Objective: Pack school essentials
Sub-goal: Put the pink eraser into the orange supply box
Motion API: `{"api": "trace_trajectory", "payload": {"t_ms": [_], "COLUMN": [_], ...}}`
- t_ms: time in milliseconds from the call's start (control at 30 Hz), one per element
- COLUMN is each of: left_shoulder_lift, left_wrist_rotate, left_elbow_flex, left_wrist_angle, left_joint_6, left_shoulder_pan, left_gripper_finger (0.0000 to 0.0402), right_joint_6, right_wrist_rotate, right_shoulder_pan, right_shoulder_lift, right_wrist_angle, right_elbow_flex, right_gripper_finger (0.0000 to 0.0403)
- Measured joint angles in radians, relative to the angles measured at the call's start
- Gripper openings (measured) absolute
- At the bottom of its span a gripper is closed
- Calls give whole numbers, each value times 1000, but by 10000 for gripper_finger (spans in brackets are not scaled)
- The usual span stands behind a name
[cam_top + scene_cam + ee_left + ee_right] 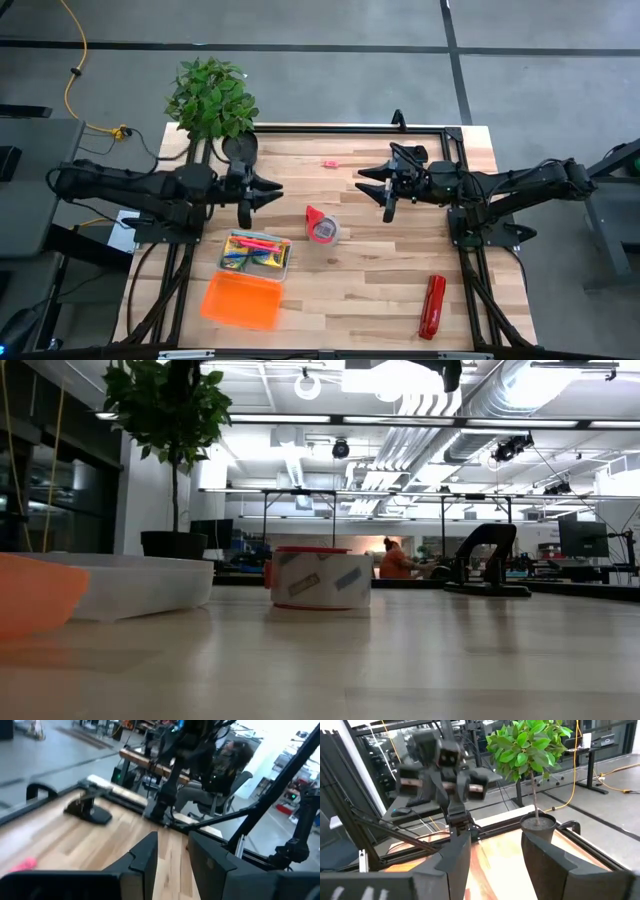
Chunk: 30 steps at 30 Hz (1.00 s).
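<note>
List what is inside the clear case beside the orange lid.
The clear case holds a pink-red marker on top, with yellow-green, blue and teal items packed under it. Those overlap too much to tell apart, and anything beneath them is covered. The orange lid lies apart.

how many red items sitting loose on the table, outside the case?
2, plus one tiny pink piece near the far edge. The red tape roll sits mid-table; the red stapler lies near the front right. The clear case may hide more.

No readable text found; red-rimmed clear tape roll (320, 577) carried small printed label, lettering too small to make out
</note>
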Motion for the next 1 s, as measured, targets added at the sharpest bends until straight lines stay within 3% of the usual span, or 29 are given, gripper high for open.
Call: {"api": "trace_trajectory", "payload": {"t_ms": [200, 533, 733, 833, 1000], "left_shoulder_lift": [-2, 5, -10, -34, -78], "left_wrist_rotate": [0, 11, 12, 10, -22], "left_elbow_flex": [-64, -63, -63, -63, -63], "left_wrist_angle": [55, 76, 80, 83, 84], "left_joint_6": [-58, 59, 43, 42, 64], "left_shoulder_pan": [-4, -4, -4, -4, -4], "left_gripper_finger": [117, 203, 220, 220, 219], "right_joint_6": [-5, 8, 56, 130, 135], "right_wrist_rotate": [0, -5, 3, 34, -26], "right_shoulder_pan": [0, 0, -3, -49, -192], "right_shoulder_lift": [0, 0, 1, 39, 204], "right_wrist_angle": [3, 3, -4, -102, -414], "right_elbow_flex": [0, 0, 3, 66, 289], "right_gripper_finger": [167, 167, 167, 167, 167]}}
